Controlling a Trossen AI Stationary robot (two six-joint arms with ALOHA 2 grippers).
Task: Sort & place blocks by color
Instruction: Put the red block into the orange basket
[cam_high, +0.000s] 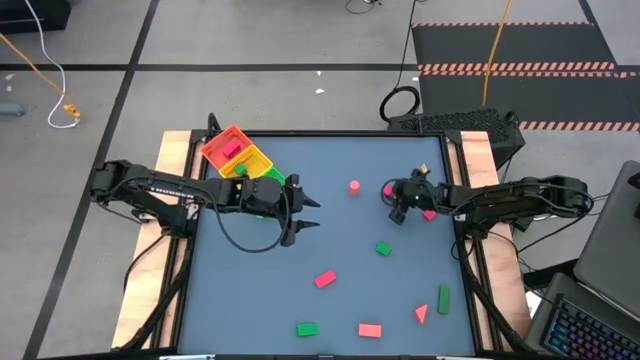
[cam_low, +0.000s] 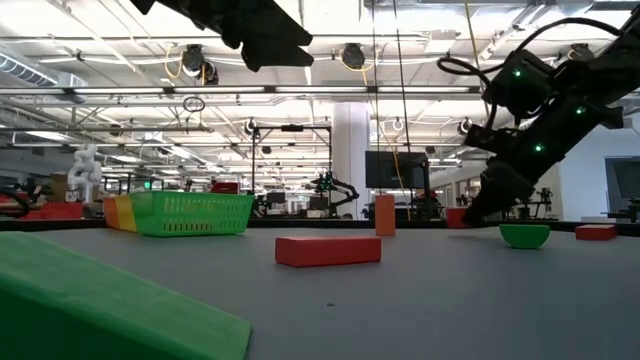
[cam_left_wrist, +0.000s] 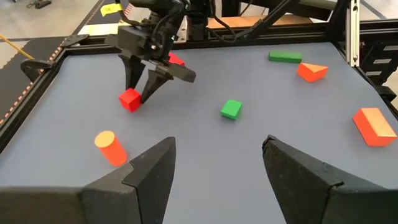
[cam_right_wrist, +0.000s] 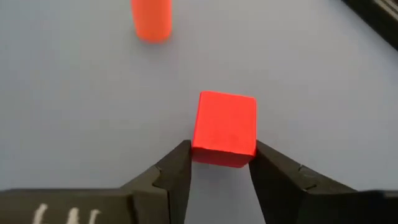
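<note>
Currently, the red cube near the desk's right edge is flanked by the right gripper's fingers, touching its side faces. Being rigid, light and smooth, it is best gripped mid-height on parallel faces. The left gripper waits released beside the tray.

the tray sits at the bench's far left corner, the left gripper just beside it. the right gripper stands near the right edge, its jaws flanking a cube, a cylinder close to its left. other blocks lie scattered across the near half, several along the near edge.
</note>
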